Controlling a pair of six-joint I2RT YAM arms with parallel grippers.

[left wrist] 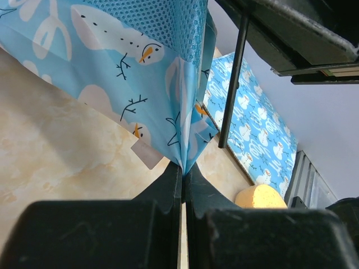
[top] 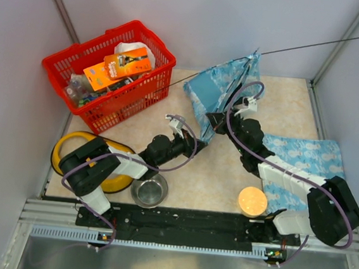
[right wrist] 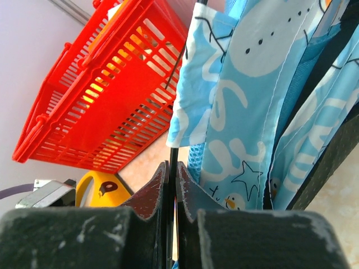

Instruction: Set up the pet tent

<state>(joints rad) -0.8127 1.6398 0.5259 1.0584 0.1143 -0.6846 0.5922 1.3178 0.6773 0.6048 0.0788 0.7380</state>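
Pet tent [top: 225, 91]: light-blue woven fabric with a white snowman print, standing half collapsed as a folded wedge at the middle-back of the table [top: 284, 103], between the two grippers. A mesh panel [left wrist: 162, 17] shows on its upper part in the left wrist view.

Far left: red plastic lattice basket [top: 109, 70], filled with packets. The labels are too small to read.

Front left: yellow round dish [top: 95, 152], largely covered by the left arm, so its form is unclear. Just beside it is a shiny steel bowl [top: 149, 190].

Left gripper [left wrist: 183, 168]: jaws pressed together on the bottom corner of the tent fabric, which is pinched to a point.

Thin dark pole [top: 309, 45]: straight and rigid-looking. It sticks out of the tent top toward the right rear wall, and its other end points toward the basket.

Right gripper [right wrist: 173, 165]: clenched on a second thin dark pole low beside the tent's hanging folds. Where the pole enters the fabric is hidden.

Front right: orange round disc [top: 252, 200], glaring, so its surface is unreadable. It lies at the edge of a flat rectangular mat [top: 311, 157] of the same print, partly under the right arm.
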